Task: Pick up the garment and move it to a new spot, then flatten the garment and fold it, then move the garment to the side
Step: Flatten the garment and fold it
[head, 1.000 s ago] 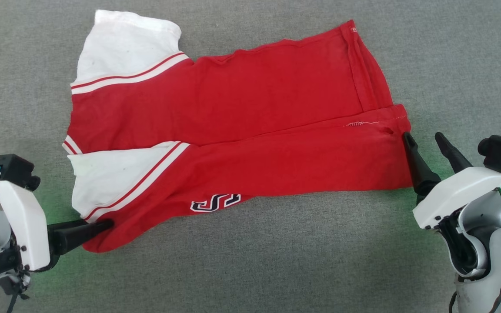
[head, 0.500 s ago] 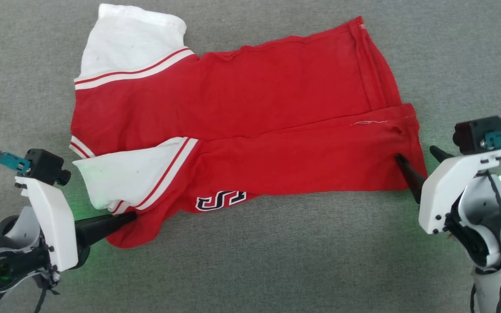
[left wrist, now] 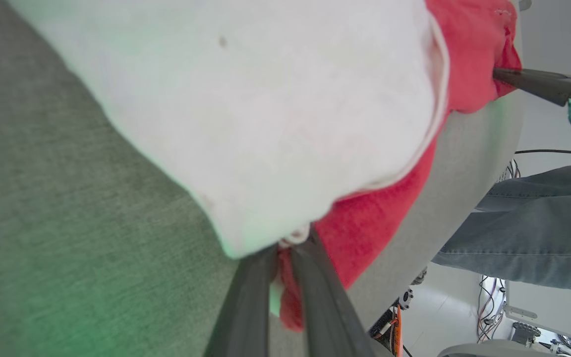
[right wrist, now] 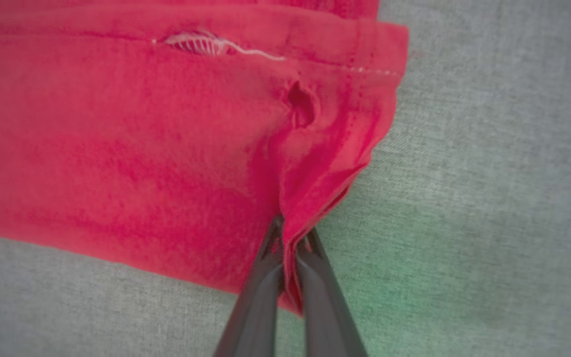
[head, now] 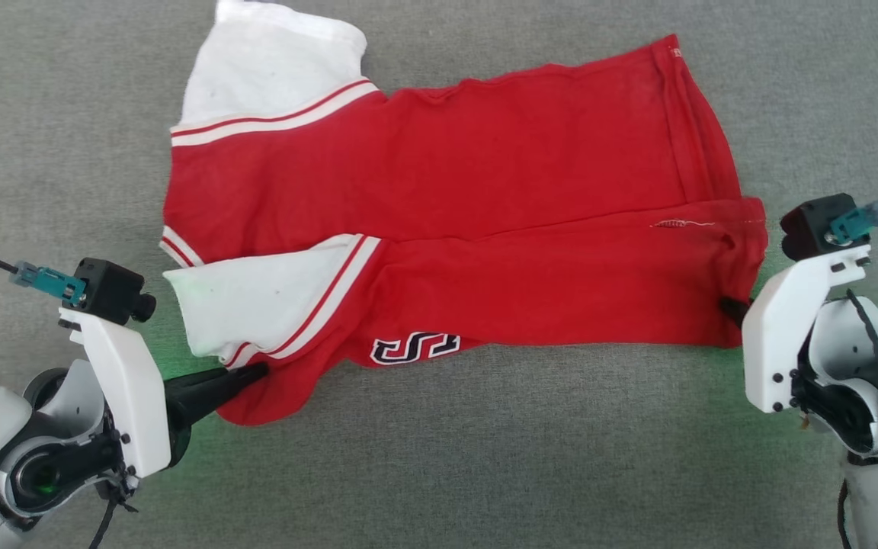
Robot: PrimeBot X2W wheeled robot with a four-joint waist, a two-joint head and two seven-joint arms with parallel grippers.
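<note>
Both clamped on garment: left gripper at 7 o'clock, right gripper at 4; lift evenly, cloth taut.

The red jersey shirt with white striped-trim sleeves has its far sleeve clipped by the head view's top edge. Its black white-outlined lettering is mostly folded under and unreadable. The right end effector sits largely behind its white wrist housing. The left end effector has its tips buried in cloth. A person's denim-clad leg is cut off by the left wrist view's right edge.
</note>
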